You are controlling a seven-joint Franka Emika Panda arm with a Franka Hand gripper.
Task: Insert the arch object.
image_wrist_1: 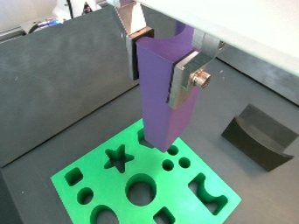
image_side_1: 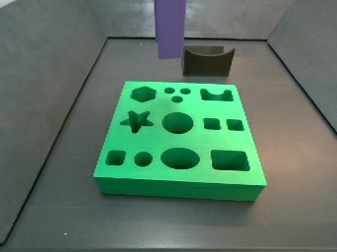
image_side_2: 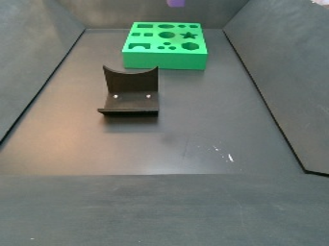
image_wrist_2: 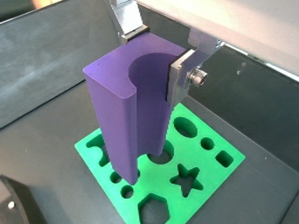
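Item: arch object [image_wrist_1: 163, 83], purple column, upright, clamped in my jaws, hanging above the green board [image_side_1: 180, 173] on the worktop. Gripper [image_wrist_2: 158, 48] at its top. Handling: find the arch-shaped cutout [image_side_1: 219, 94], square the profile, keep vertical, lower slowly.
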